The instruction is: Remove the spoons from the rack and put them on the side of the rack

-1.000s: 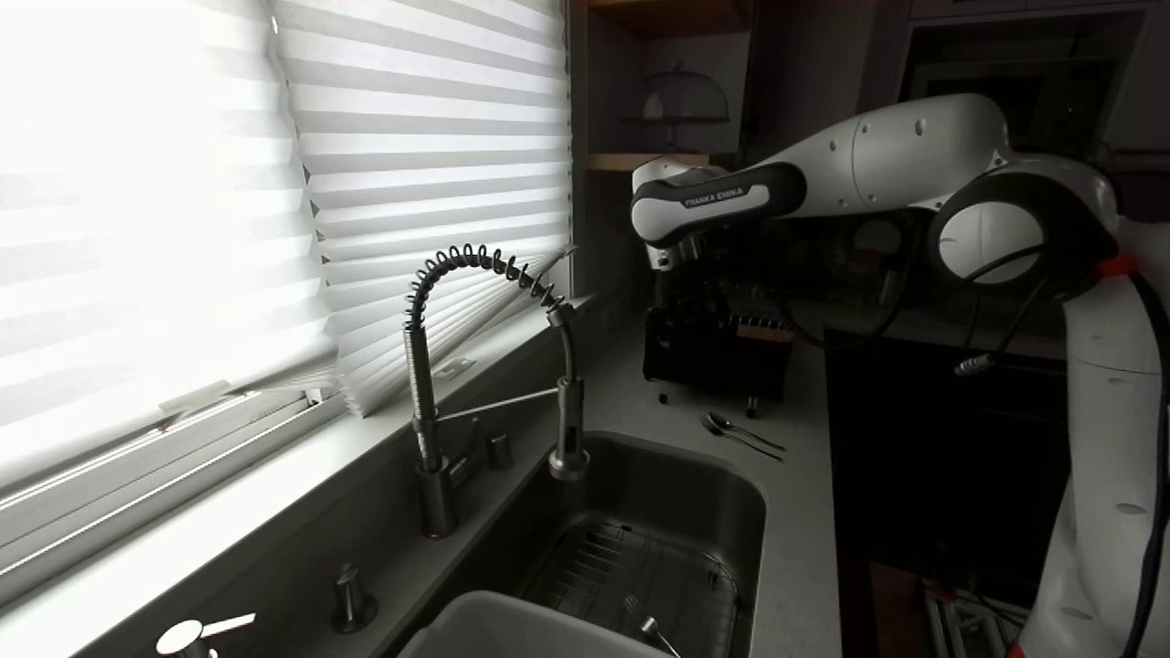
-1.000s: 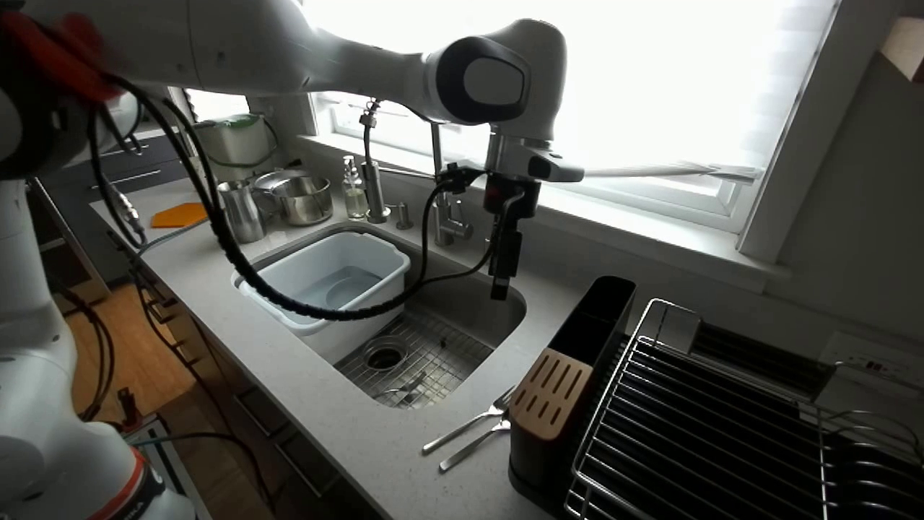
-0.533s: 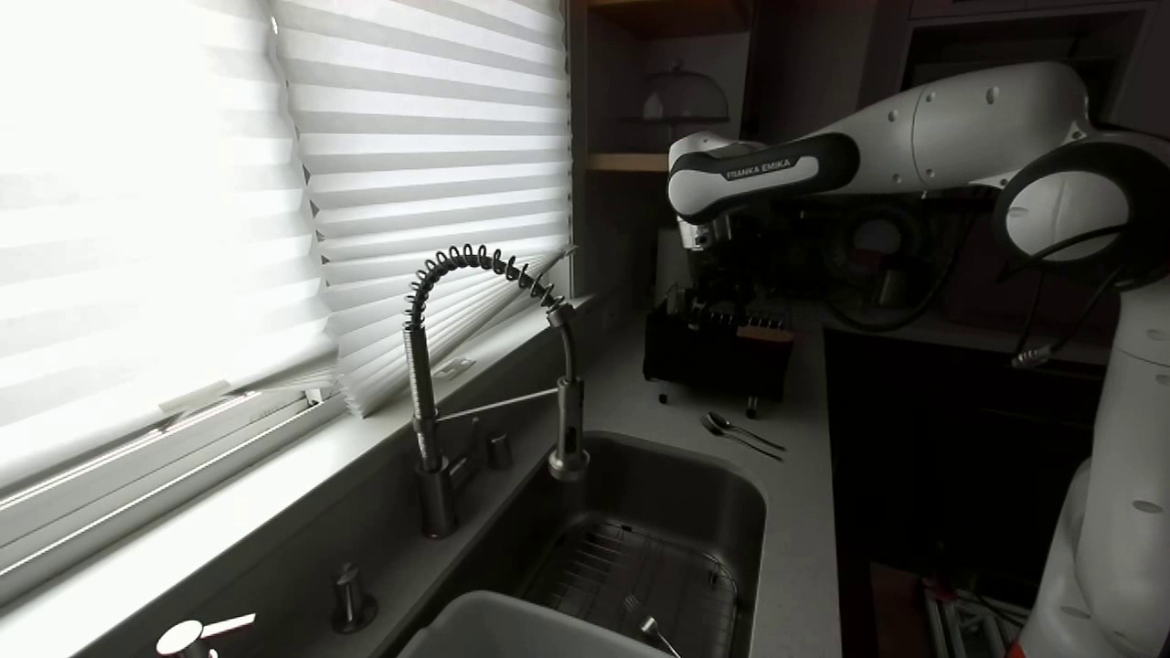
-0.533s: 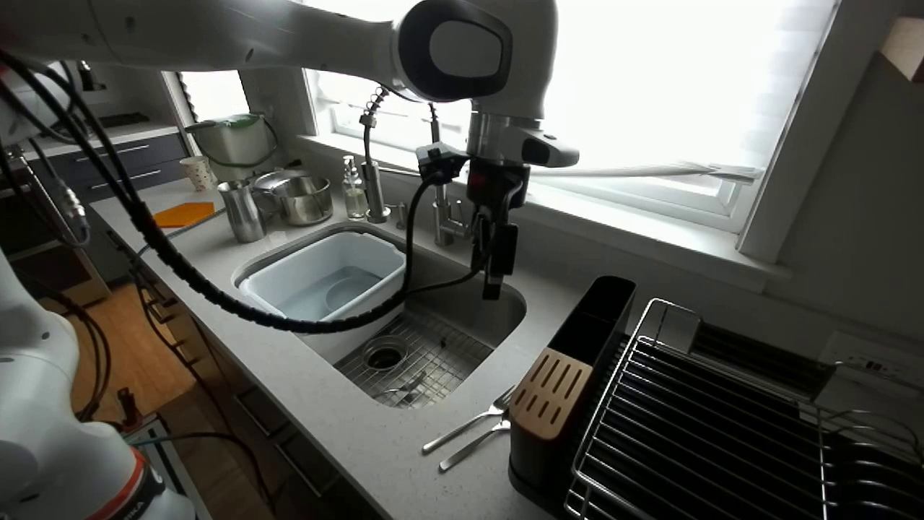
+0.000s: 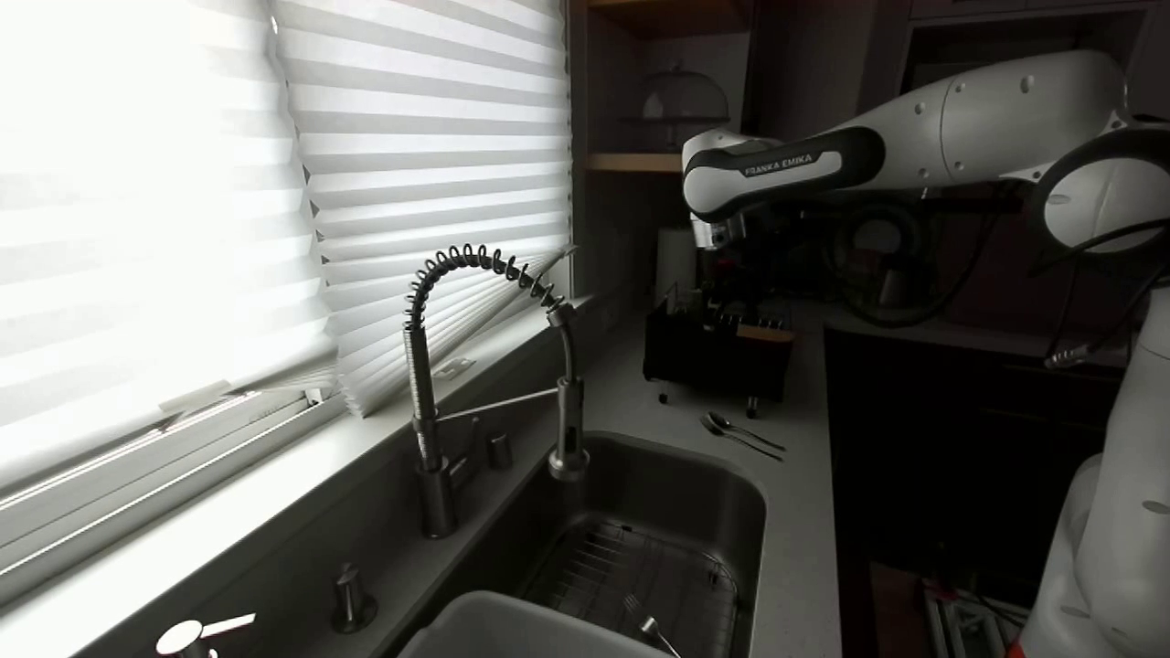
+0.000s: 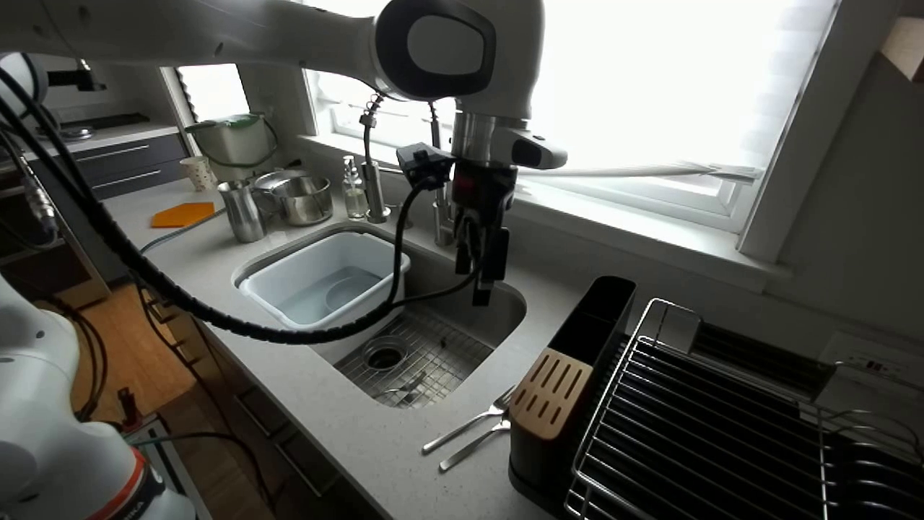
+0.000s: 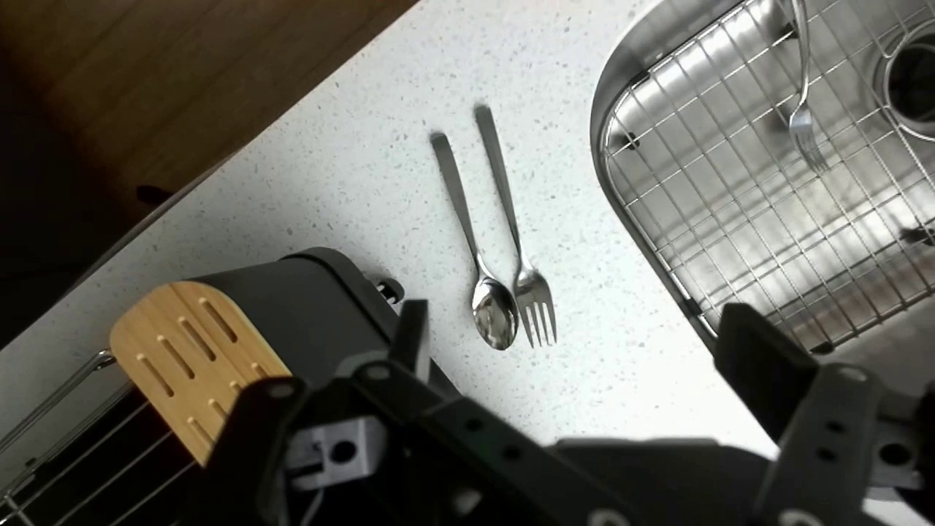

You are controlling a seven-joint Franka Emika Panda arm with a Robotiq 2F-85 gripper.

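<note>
As the wrist view shows, the gripper (image 7: 582, 336) holds its two fingers wide apart: in that view one finger overlaps the edge of the rack (image 7: 307, 314), and the opposite finger overlaps the sink (image 6: 498, 318). In an exterior view, the arm (image 6: 440, 50) suspends the gripper pointing downward, apart from the rack. The rack is a black, upright utensil holder with a slotted wooden insert (image 7: 193, 358) at one end; its dark interior cannot be read. The spoon (image 7: 492, 303) lies flat on the counter (image 7: 350, 175) just beside the rack, on the side facing the sink, apart from the holder wall. The fork (image 7: 533, 287) lies alongside the spoon, farther from the rack; whether bowl and tines touch cannot be determined. A second fork (image 7: 802, 124) lies in the sink, well apart from the rack. A white tub (image 6: 310, 267) occupies the end of the sink farthest from the rack. A wire dish drainer (image 6: 693, 426) stands just beside the rack, on the side opposite the sink.
</note>
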